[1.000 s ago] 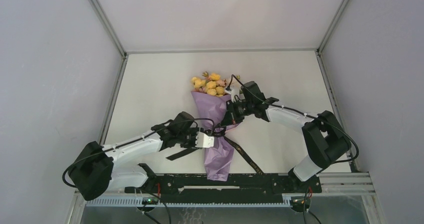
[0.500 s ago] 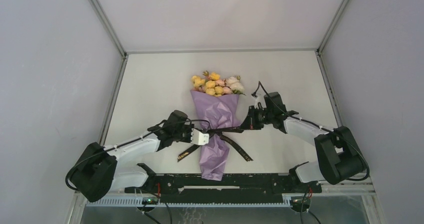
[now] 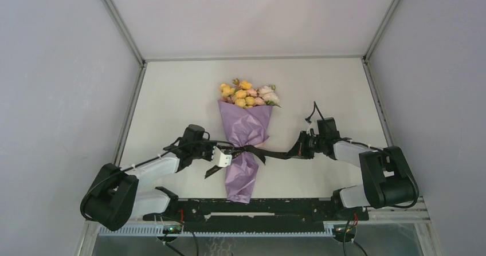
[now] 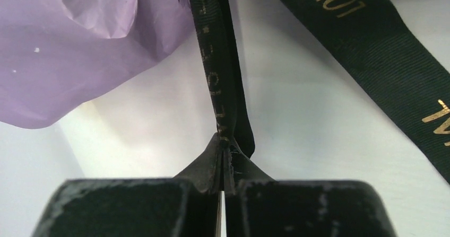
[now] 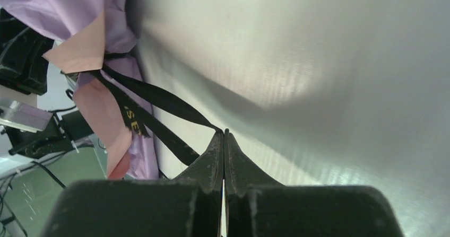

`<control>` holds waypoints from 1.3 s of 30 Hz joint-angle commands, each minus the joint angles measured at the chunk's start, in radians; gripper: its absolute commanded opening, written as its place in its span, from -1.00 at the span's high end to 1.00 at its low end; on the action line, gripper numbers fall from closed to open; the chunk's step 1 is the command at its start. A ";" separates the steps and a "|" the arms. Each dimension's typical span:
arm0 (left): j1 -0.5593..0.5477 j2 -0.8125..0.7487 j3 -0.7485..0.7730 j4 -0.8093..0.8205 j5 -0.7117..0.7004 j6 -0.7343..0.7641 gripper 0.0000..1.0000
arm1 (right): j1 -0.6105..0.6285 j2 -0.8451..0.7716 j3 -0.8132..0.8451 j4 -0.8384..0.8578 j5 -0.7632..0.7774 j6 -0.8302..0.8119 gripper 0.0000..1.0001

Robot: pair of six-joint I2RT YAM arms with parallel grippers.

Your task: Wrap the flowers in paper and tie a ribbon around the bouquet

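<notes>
The bouquet lies mid-table: yellow, pink and white flowers [image 3: 247, 94] stick out of the wide far end of a lilac paper [image 3: 246, 127] cone. The black ribbon [image 3: 269, 154] circles the cone's narrow waist and runs taut to both sides. On the left, my left gripper [image 3: 229, 152] is shut on the ribbon [image 4: 218, 83], fingertips [image 4: 212, 155] pinching it beside the paper [image 4: 79, 62]. A loose tail with gold lettering [image 4: 382, 62] lies next to it. On the right, my right gripper [image 3: 295, 151] is shut on a loop of the ribbon, which leads back to the paper [image 5: 114, 14].
A black rail [image 3: 258, 207] runs along the near table edge just below the cone's tip. Grey walls and metal frame posts [image 3: 129, 121] bound the white table [image 3: 321, 90] on the left, right and far sides.
The left gripper closed on the ribbon. Both arms pulled apart, the right swinging from over the bouquet out to the right, drawing the ribbon tight round the cone's waist.
</notes>
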 commanded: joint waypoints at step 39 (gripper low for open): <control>0.138 -0.137 -0.079 -0.044 0.067 0.278 1.00 | 0.483 0.057 0.503 -0.085 0.408 0.111 -0.07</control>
